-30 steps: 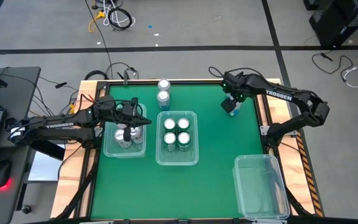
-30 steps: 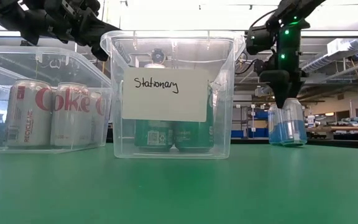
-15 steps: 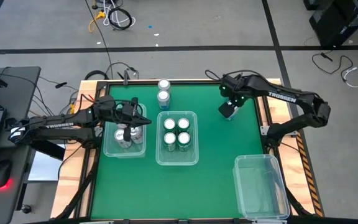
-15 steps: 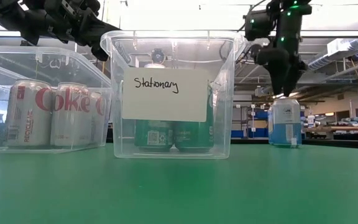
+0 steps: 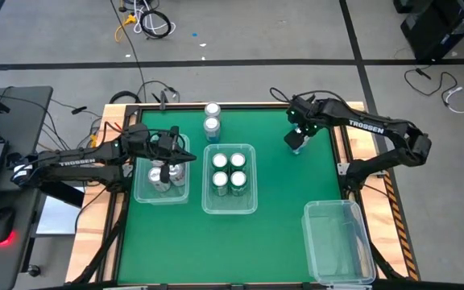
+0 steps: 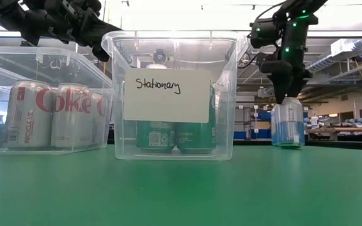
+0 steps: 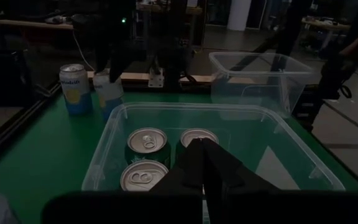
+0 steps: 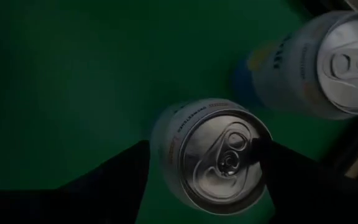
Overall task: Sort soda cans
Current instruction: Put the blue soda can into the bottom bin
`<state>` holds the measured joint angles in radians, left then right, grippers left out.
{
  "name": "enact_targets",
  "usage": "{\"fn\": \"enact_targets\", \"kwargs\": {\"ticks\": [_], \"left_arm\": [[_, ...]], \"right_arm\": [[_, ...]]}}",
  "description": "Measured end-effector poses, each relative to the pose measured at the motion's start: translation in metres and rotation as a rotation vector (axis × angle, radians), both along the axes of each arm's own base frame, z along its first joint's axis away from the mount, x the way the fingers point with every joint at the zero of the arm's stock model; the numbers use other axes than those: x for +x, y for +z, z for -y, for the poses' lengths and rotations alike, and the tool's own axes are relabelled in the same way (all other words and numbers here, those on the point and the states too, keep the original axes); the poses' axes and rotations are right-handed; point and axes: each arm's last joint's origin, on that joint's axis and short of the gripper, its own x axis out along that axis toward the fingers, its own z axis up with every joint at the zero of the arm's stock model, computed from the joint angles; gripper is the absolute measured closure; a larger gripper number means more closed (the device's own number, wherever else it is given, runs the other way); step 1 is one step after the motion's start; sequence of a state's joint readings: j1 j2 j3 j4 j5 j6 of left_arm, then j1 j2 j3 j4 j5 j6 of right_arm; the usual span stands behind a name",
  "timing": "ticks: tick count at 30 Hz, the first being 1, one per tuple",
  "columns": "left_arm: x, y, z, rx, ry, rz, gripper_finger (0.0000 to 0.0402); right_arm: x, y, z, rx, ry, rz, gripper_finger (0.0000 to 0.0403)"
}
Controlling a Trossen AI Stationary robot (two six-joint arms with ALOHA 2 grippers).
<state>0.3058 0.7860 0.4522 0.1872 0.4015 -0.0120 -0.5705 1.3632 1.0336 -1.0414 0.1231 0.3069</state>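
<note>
i'm at the pick-up step for one of the loose cans on the right side of the table. my right tool hangs directly over a blue can at the far right of the green top, fingers spread wide, one on each side of the rim in the right wrist view, and not yet clamped as far as i can judge. next i would lower a little further so the fingers sit around the can's body, close, then lift it clear and carry it to a bin; the empty clear bin at the near right looks the likely home.

the can stands upright, silver top with its tab showing, pale blue sides with a yellow patch. a second blue can stands just beside it.

my left tool is pinched shut and empty, hovering above the left bin holding the coke cans. the middle bin holds four green cans.
</note>
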Motion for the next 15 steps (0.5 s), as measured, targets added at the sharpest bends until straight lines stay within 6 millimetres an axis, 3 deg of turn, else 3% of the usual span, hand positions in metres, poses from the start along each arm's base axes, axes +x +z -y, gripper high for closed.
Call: {"fn": "enact_targets", "kwargs": {"ticks": [15], "left_arm": [[0.0,0.0,0.0,0.0,0.0,0.0,0.0401]], "right_arm": [[0.016,0.035,-0.012,-0.002,0.077,0.089,0.0111]]}}
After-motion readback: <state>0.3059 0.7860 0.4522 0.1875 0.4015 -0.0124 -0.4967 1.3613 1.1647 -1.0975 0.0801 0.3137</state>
